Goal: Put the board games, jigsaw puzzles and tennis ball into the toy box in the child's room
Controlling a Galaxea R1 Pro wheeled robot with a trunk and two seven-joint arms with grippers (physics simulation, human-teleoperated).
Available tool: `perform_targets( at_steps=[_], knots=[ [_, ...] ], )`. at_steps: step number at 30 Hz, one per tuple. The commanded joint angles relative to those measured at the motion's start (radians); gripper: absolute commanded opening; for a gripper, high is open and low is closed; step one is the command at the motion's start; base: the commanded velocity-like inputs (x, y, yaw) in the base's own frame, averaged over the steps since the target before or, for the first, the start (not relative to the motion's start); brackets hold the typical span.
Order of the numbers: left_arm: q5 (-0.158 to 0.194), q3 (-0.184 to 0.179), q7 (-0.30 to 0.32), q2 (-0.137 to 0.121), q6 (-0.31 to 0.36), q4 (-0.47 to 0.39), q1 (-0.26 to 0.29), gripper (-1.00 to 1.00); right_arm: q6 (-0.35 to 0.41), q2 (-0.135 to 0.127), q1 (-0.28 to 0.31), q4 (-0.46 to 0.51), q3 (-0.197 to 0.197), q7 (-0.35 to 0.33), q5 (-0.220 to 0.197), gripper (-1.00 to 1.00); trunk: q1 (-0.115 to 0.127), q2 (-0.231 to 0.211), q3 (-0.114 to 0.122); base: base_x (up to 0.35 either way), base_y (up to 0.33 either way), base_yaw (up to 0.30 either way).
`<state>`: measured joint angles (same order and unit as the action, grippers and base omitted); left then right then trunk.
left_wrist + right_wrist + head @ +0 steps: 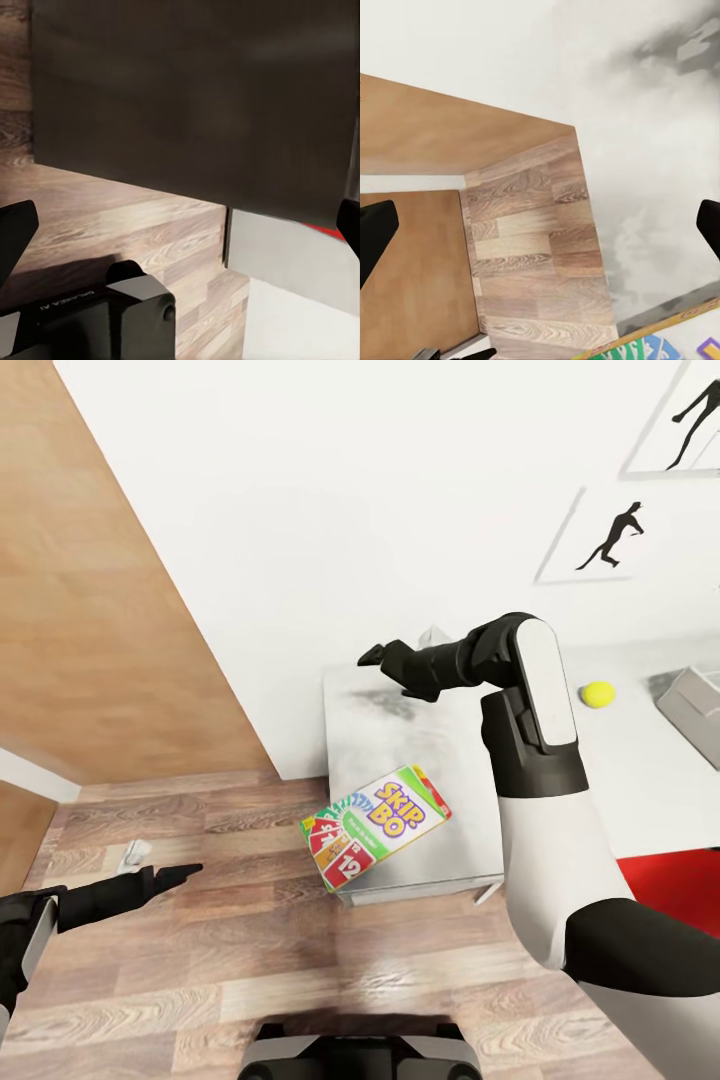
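One SKIP-BO board game (376, 825), one tennis ball (598, 694), one toy box (692, 710), two wall pictures (605, 535).

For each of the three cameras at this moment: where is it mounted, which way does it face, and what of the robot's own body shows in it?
Head view: from the robot's head, looking down over the table; both arms show, right gripper above the tabletop, left gripper over the floor.
Left wrist view: along the left jaws, toward a dark panel and wood floor; fingertips at the picture's edges.
Right wrist view: along the right jaws, down past the table's end onto the floor.
Shared: the SKIP-BO box in the head and right wrist views.
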<state>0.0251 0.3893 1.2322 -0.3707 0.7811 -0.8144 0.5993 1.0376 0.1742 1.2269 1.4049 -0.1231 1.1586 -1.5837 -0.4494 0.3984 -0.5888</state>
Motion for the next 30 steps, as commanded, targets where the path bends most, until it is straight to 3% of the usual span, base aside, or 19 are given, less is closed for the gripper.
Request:
perform_targets(
  at_steps=[1,23,30],
  knots=[
    [0.002,0.000,0.003,0.000,0.010,0.000,0.000,1.00,0.007,0.000,0.001,0.000,0.000,0.010,-0.008,1.00,-0.001,0.002,0.000,0.000,0.000,0.000],
    [0.002,0.000,0.007,-0.002,0.009,0.000,-0.005,1.00,0.008,0.000,-0.030,0.006,-0.006,0.003,-0.005,1.00,-0.001,0.002,0.036,0.000,0.000,0.000],
    [0.002,0.000,0.007,-0.013,0.009,0.000,-0.006,1.00,0.005,0.000,-0.031,0.006,-0.008,0.004,-0.004,1.00,-0.001,0.002,0.047,0.000,0.000,0.000]
  ],
)
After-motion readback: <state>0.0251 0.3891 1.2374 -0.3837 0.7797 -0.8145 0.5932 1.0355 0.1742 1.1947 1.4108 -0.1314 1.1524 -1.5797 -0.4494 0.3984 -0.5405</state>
